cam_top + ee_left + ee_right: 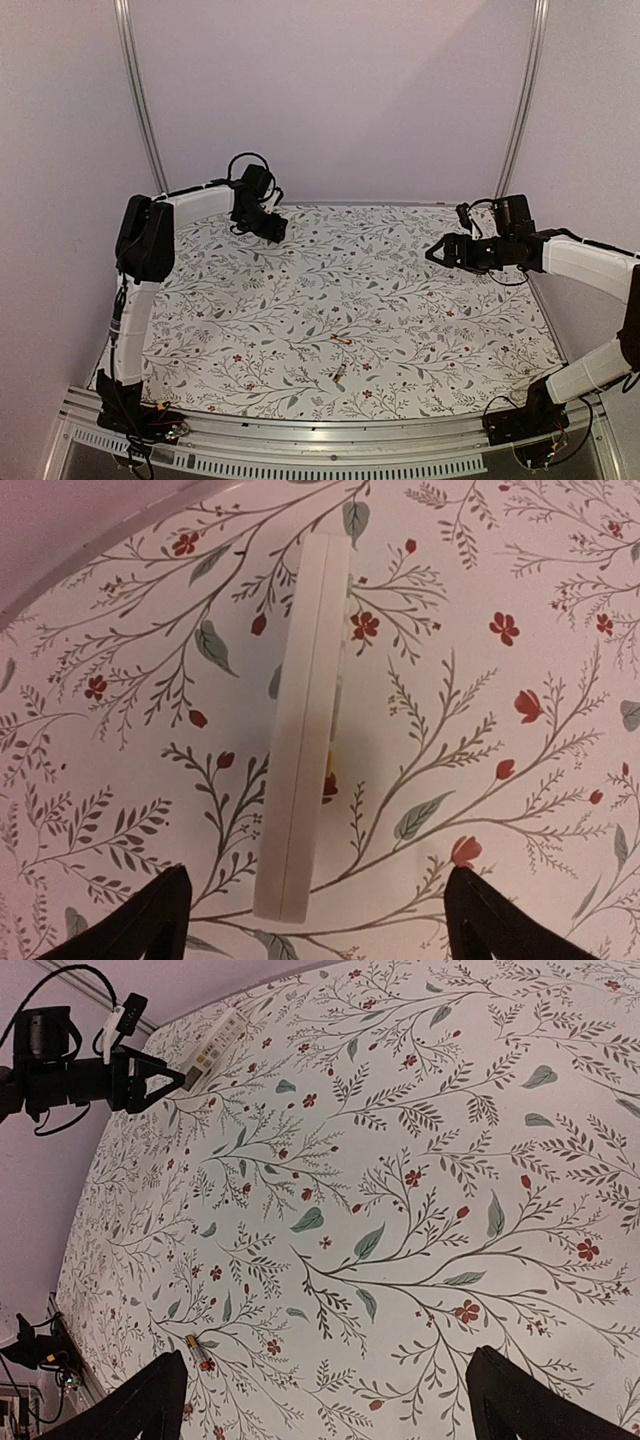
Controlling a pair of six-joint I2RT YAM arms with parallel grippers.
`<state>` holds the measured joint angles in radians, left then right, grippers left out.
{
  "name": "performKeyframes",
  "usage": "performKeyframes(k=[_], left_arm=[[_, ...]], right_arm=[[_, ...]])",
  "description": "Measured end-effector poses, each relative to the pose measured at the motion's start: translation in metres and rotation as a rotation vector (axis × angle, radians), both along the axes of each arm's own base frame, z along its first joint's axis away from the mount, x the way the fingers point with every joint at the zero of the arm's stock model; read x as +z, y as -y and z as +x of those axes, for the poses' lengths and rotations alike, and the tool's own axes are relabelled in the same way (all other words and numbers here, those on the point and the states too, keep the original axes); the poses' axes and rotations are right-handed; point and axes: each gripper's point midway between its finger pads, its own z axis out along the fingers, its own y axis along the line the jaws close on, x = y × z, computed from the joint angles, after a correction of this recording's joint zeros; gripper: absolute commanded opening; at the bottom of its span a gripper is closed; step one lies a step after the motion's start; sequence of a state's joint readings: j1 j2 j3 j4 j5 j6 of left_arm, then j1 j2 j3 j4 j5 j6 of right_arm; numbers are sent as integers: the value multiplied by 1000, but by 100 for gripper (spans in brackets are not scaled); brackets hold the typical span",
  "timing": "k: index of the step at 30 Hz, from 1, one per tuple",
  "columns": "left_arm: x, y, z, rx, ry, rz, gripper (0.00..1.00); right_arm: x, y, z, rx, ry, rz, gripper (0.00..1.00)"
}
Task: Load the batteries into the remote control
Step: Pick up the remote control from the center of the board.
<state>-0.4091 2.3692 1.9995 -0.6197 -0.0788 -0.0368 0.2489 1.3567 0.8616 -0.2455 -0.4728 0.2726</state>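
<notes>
left gripper: fingers spread wide. One dark tip sits on each side of the remote's near end, and neither touches it.
left arm: reaches to the far-left corner of the worktop, with the wrist pointing down at the floral cloth.
remote control: lies on the cloth in the far-left corner, right under the left gripper. Its long axis runs away from the wrist camera, between the two fingers. The left wrist view shows mostly a plain white long side with a seam line. The right wrist view shows rows of buttons on its face. In the top view the gripper mostly hides it.
right gripper: jaws wide apart and holding nothing, with only cloth between the tips.
right arm: held over the right side of the worktop, above the cloth, with the gripper pointing left toward the middle.
far battery: lies flat on the cloth, near-centre of the worktop, roughly crosswise in the top view.
near battery: lies flat, closer to the front edge and near the far battery without touching it. It is turned at a different angle.
both cells: well apart from the remote control and from either gripper. They are too small in frame to read which end is which.
</notes>
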Motion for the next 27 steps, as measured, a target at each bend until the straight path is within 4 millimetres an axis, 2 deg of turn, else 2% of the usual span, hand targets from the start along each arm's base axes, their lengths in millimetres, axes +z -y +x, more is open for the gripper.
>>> performKeyframes(k=[5, 9, 15, 27], left_arm=[[-24, -3, 3, -11, -31, 31, 65], [-35, -6, 3, -22, -47, 55, 55], [-35, -8, 13, -16, -35, 57, 40], [-37, -7, 23, -15, -34, 59, 0]], right_arm=[[0, -1, -1, 6, -2, 5, 99], [0, -2, -1, 10, -3, 8, 99], [-2, -3, -2, 18, -14, 14, 99], [3, -4, -5, 28, -17, 18, 99]])
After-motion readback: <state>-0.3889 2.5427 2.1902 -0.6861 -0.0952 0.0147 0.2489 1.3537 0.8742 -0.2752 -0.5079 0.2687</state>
